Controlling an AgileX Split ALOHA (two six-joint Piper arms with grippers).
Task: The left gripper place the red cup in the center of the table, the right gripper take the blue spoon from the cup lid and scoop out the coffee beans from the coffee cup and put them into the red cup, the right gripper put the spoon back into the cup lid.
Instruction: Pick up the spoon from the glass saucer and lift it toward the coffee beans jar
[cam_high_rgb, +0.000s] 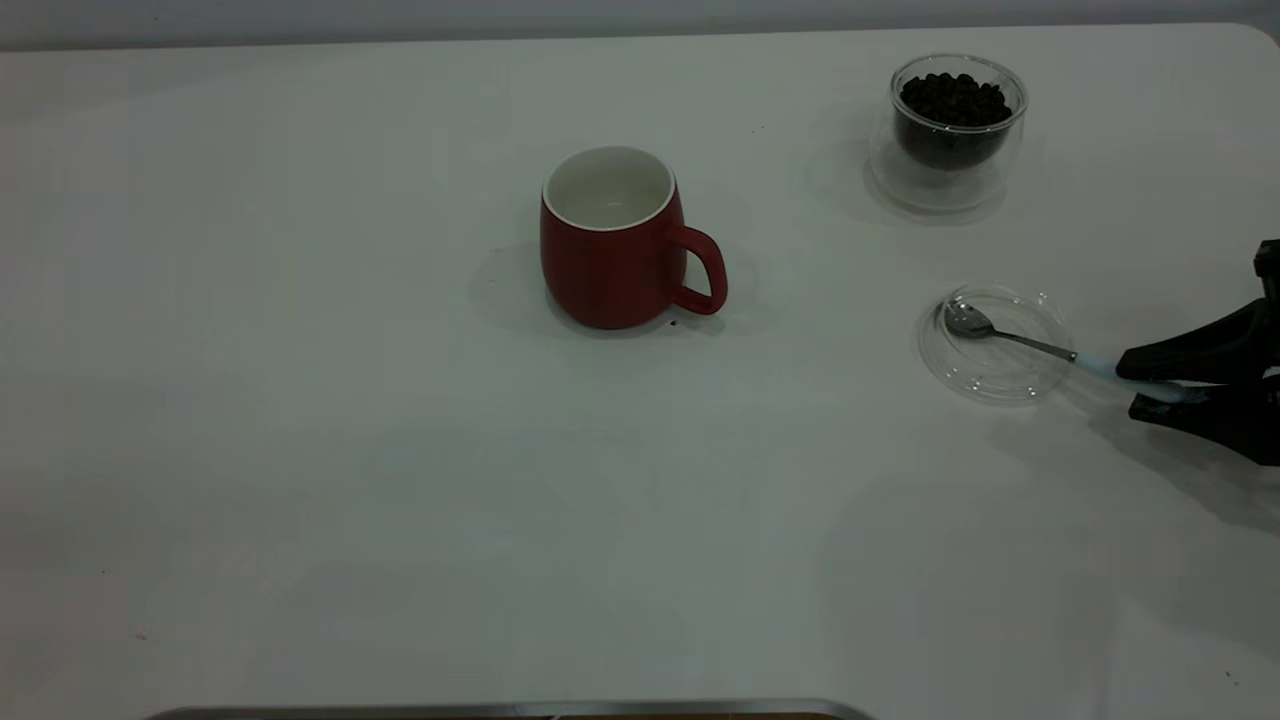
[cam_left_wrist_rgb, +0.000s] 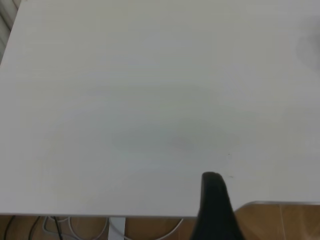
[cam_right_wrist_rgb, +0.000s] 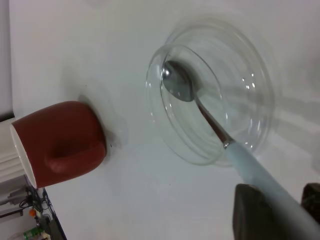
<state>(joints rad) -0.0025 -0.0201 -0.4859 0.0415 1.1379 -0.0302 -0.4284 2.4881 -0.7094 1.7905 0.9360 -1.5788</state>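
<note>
A big white table (cam_high_rgb: 300, 450) with round corners holds a few things. Near the middle stands a round dark-red cup (cam_high_rgb: 612, 245). It is white inside, it stands upright, and its red loop handle points to the right side of the outside view. Nothing shows inside the red cup.

Far back on the right stands a short clear glass cup (cam_high_rgb: 948, 135) with two walls. It is full of small dark coffee beans (cam_high_rgb: 953, 100), heaped up to near the rim. This glass cup is well apart from the red cup.

In front of the glass cup lies a flat round clear glass lid (cam_high_rgb: 997, 345). A small spoon (cam_high_rgb: 1020, 342) lies across it. Its shiny metal bowl rests inside the lid, near the edge that faces the red cup. Its thin metal neck goes over the rim, and its pale blue handle sticks out past the lid toward the right edge of the table.

The black right claw (cam_high_rgb: 1150, 385) is low by the table, just beside the lid. Its two dark fingers (cam_right_wrist_rgb: 252, 212) sit one on each side of the blue handle, close to it. The claw is still closing on the spoon handle.

The left claw (cam_left_wrist_rgb: 215, 210) is off to the side, over a bare part of the table near its edge. Only one dark finger shows, but that claw is wide open.
</note>
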